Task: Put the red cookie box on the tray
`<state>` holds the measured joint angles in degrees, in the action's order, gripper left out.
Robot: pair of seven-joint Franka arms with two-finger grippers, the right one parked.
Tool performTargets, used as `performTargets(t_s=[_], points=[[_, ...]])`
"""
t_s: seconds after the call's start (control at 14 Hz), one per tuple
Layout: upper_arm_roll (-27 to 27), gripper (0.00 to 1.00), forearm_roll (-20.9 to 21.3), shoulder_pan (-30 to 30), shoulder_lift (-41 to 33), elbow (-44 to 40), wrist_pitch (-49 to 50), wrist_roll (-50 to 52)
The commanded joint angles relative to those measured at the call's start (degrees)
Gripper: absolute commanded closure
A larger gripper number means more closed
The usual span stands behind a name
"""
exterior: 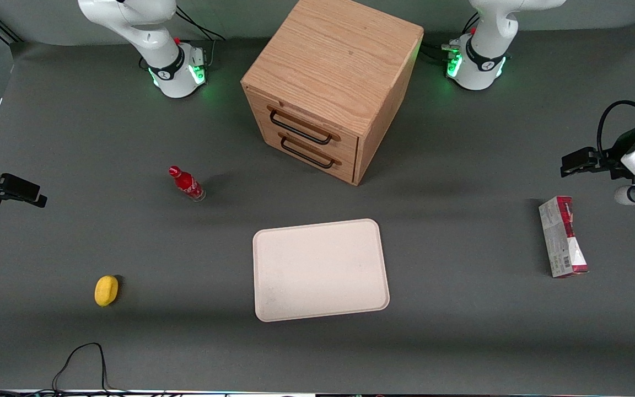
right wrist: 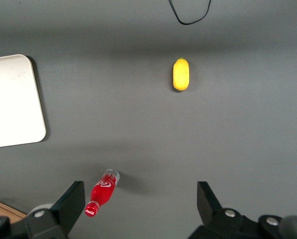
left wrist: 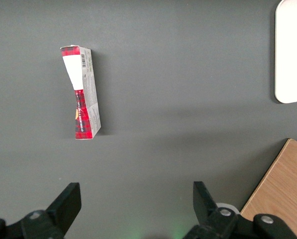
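Red cookie box on the grey table, under the open gripper

The red cookie box (left wrist: 81, 93) is seen lying flat on the table (left wrist: 178, 99). The gripper (left wrist: 137, 199) is held above the table with its fingers (left wrist: 67, 201) spread wide. A corner of the tray (left wrist: 291, 55) and the wooden cabinet (left wrist: 282, 186) are seen.

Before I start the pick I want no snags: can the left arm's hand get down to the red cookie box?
Probably yes: the open hand hangs above bare mat, and the red cookie box lies alone, nothing touching it.

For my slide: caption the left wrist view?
Open gripper hovers above table, red cookie box ahead, ungrasped.
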<state>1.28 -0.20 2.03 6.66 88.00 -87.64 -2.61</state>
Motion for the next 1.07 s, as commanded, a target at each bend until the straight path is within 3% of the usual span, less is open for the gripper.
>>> performTargets(t_s=[0.0, 0.21, 0.5, 0.79, 1.0], points=[[0.0, 0.00, -0.1, 0.5, -0.1, -1.0, 1.4, 0.8], [0.6, 0.00, 0.1, -0.3, 0.3, -0.9, 1.4, 0.0], [1.4, 0.00, 3.3, -6.3, 1.1, 0.8, -1.5, -5.8], [1.4, 0.00, 3.4, -10.9, 3.1, 1.4, -4.7, -9.9], [1.4, 0.00, 3.4, -11.6, 2.5, 9.0, -13.0, -9.9]])
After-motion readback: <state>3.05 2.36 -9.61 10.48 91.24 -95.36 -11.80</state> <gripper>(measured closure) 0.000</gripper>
